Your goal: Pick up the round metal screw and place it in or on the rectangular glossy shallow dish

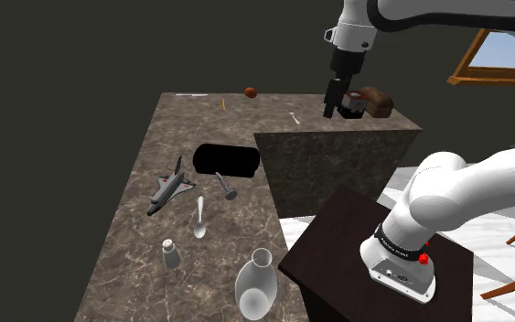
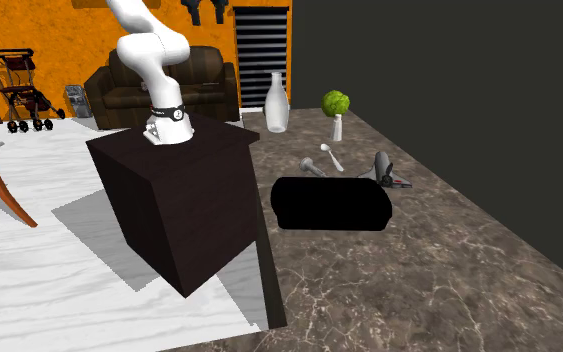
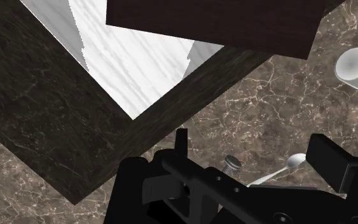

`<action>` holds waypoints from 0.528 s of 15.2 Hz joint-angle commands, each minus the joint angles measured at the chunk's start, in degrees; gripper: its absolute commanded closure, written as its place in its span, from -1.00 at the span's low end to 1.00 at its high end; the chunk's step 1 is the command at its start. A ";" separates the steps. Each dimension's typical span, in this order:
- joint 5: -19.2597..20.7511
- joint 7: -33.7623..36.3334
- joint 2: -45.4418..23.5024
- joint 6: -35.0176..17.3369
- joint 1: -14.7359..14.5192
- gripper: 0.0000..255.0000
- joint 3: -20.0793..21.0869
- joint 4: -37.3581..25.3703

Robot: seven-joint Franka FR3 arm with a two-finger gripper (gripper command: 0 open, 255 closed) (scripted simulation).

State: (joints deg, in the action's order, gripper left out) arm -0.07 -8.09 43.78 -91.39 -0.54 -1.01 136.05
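Note:
The screw (image 1: 225,188), grey with a round head, lies on the marble counter just in front of the black rectangular dish (image 1: 229,160). In the second exterior view the screw (image 2: 312,166) lies just behind the dish (image 2: 331,203). My gripper (image 1: 341,108) hangs high in the air near my dark stand, well away from both, open and holding nothing. In the wrist view the screw (image 3: 231,163) shows far below, between my parted fingers (image 3: 254,141).
Near the screw lie a spoon (image 1: 199,220), a toy plane (image 1: 170,187), a small shaker (image 1: 171,253) and a white vase (image 1: 255,285). A brown loaf-like thing (image 1: 377,101) sits on the far part of the counter. A small brown ball (image 1: 251,91) rests at the far edge. The dark stand (image 1: 374,261) borders the counter.

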 commanded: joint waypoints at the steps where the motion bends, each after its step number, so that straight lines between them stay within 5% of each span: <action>1: 0.00 0.00 0.00 0.00 0.00 -1.00 0.00 0.00; 8: -3.22 6.46 -8.95 -13.98 -0.05 -1.00 2.77 4.58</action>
State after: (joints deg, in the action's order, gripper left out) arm -2.68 -2.84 36.10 -103.24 -0.44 1.14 140.00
